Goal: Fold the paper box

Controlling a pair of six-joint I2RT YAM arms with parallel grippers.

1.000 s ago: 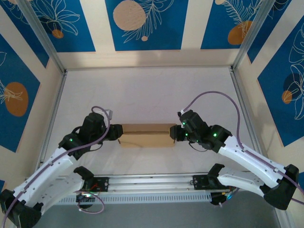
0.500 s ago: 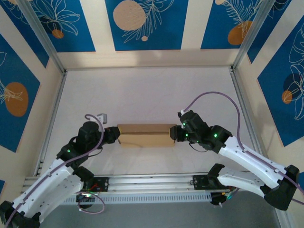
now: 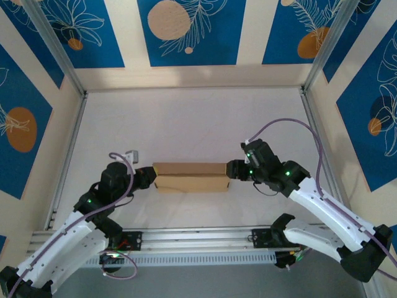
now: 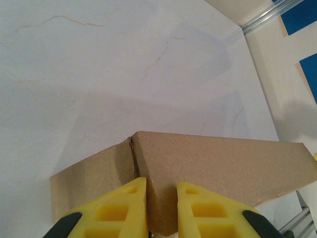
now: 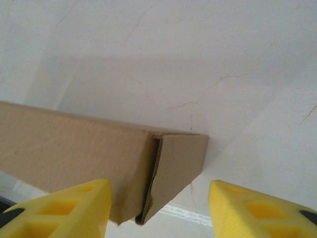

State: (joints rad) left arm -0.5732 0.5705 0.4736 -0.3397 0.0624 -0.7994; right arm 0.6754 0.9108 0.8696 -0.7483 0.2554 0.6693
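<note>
The paper box [image 3: 189, 176] lies on the white table [image 3: 186, 118], a little toward 6 o'clock from the table's middle, with its long axis running from 9 to 3 o'clock. In the top view it reads as a closed, low brown block with a crease line along its length.

In the left wrist view the paper box [image 4: 223, 168] shows a corner where two faces meet at a ragged seam. In the right wrist view the paper box [image 5: 74, 148] ends in a flap [image 5: 181, 158] that stands slightly ajar from the body, with a dark gap along its edge.

At the box's 9 o'clock end sits the left gripper [image 3: 151, 177]. Seen from its own wrist, the left gripper [image 4: 161, 208] has its yellow fingers [image 4: 121, 208] drawn close together, pinching the cardboard corner between them.

At the 3 o'clock end is the right gripper [image 3: 231, 169]. From its wrist, the right gripper [image 5: 159, 198] has its yellow fingers [image 5: 69, 208] spread wide. One finger lies against the box's long face, and the other stands clear of the flap with bare table between them.

Purple cables [image 3: 279, 124] loop over both arms. An aluminium rail [image 3: 198, 239] runs along the table's 6 o'clock edge, and blue patterned walls [image 3: 186, 31] enclose the other sides.
</note>
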